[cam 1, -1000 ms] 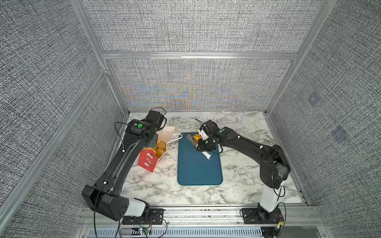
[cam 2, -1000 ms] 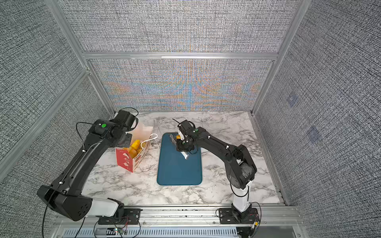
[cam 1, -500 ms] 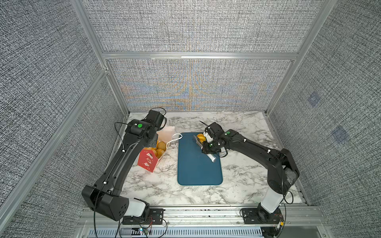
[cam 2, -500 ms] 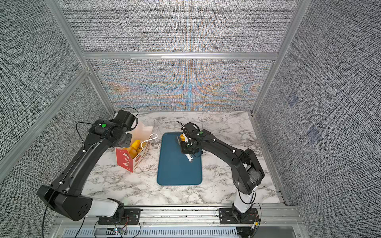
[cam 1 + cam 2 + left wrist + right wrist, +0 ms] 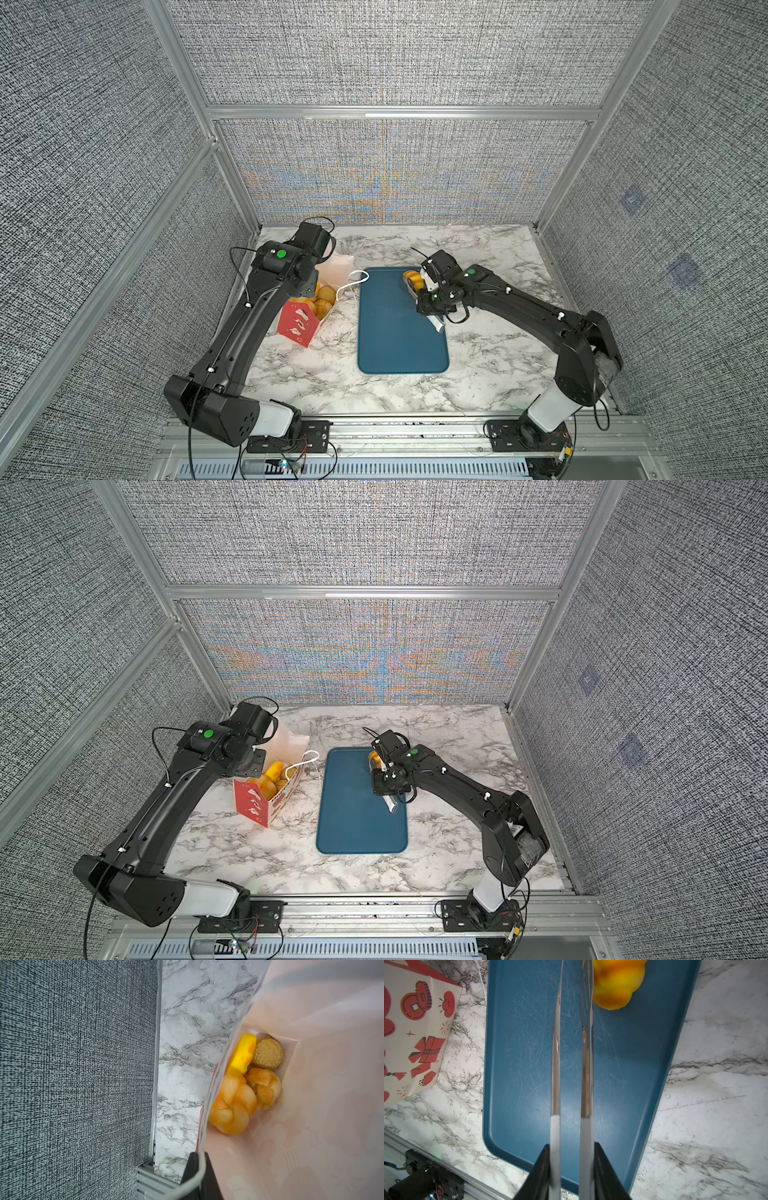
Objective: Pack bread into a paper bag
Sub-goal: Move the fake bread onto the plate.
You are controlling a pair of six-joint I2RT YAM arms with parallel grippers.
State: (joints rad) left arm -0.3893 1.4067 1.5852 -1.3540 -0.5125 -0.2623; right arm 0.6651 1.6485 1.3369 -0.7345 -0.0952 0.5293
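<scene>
Steel tongs [image 5: 556, 1076] with white grips are being clamped by the right hand [image 5: 572, 1169], whose jaws are being kept closed on those grips. The two blades are being held narrowly apart, and nothing is being carried between them. One piece of loose bread [image 5: 616, 982], golden-orange, is being left on the blue tray [image 5: 519, 1064]. In a top view the loose bread [image 5: 412, 277] is being shown near the tray's far right corner.

That piece is being seen just outside the blades, beside the blade on the side away from the paper bag [image 5: 301, 324] and about level with the tips. Whether it is being touched by that blade cannot be told. Its long axis cannot be judged either, since it is being cut off by the edge of the wrist view. The right arm is being judged the nearer one. The blades are probably going to need spreading and shifting toward the tray's right edge before the piece can be straddled.

The paper bag is being kept upright near the left edge of the bench [image 5: 490, 357], just beside the tray's far left corner. Its rim is being pinched by the fully closed left hand [image 5: 197, 1164], so its mouth is being held open. Packed bread [image 5: 232, 1105], several pieces, is being seen at its bottom.
</scene>
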